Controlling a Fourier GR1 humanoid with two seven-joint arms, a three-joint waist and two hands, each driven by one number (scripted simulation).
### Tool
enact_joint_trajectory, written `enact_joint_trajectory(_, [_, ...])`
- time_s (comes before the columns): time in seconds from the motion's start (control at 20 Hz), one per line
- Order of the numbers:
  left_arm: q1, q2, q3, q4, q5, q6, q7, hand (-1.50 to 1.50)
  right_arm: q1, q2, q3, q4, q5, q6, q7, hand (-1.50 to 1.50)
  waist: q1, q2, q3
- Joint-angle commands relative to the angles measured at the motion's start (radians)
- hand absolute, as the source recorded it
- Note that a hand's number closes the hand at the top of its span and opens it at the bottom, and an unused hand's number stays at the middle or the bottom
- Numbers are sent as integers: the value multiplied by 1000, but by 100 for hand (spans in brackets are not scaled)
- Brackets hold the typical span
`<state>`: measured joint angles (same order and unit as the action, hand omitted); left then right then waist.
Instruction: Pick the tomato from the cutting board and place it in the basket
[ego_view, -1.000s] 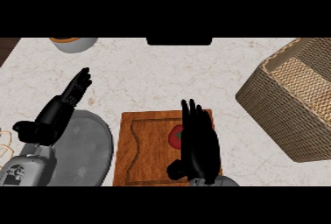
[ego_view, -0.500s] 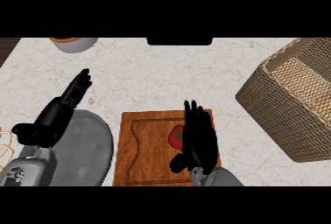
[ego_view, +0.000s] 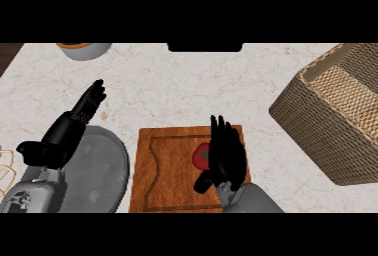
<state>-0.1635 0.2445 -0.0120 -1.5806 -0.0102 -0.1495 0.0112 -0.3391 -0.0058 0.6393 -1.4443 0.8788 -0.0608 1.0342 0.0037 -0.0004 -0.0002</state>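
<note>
A red tomato (ego_view: 201, 155) lies on the wooden cutting board (ego_view: 164, 170) at the lower middle; only its left part shows. My right hand (ego_view: 227, 156) hovers over the board with straight fingers pointing away from me, covering the tomato's right side. Its thumb hangs down at the lower left, beside the tomato. The woven basket (ego_view: 334, 112) stands at the right edge, its opening facing up. My left hand (ego_view: 77, 118) rests open at the left, fingers up, above a grey plate.
A grey plate (ego_view: 100, 175) lies left of the board, partly under my left forearm. A bowl with an orange rim (ego_view: 83, 49) sits at the counter's back left. A dark object (ego_view: 204, 47) lies at the back middle. Pale marble counter lies between board and basket.
My right hand has slid slightly forward over the tomato; more of the grey forearm shows. The left hand has stayed still.
</note>
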Motion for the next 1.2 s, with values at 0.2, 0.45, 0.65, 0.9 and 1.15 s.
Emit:
enact_joint_trajectory(0.2, [-44,24,61,17,24,-54,5,0,22,5,48,93,-46,3,-21,150,-2,0,0])
enact_joint_trajectory(0.45, [-23,-20,33,25,-21,-32,-4,0,-16,5,93,156,-41,-63,-23,150,1,1,0])
enact_joint_trajectory(0.65, [-27,-22,46,30,-20,-32,-34,0,-49,5,141,132,23,9,1,150,0,0,0])
enact_joint_trajectory(0.9, [-65,-33,39,71,-29,-39,-7,0,-135,5,65,220,43,-35,-7,150,1,2,0])
enact_joint_trajectory(1.15, [-16,-42,14,2,-45,-25,-4,0,-252,6,-162,310,80,-54,181,150,10,5,0])
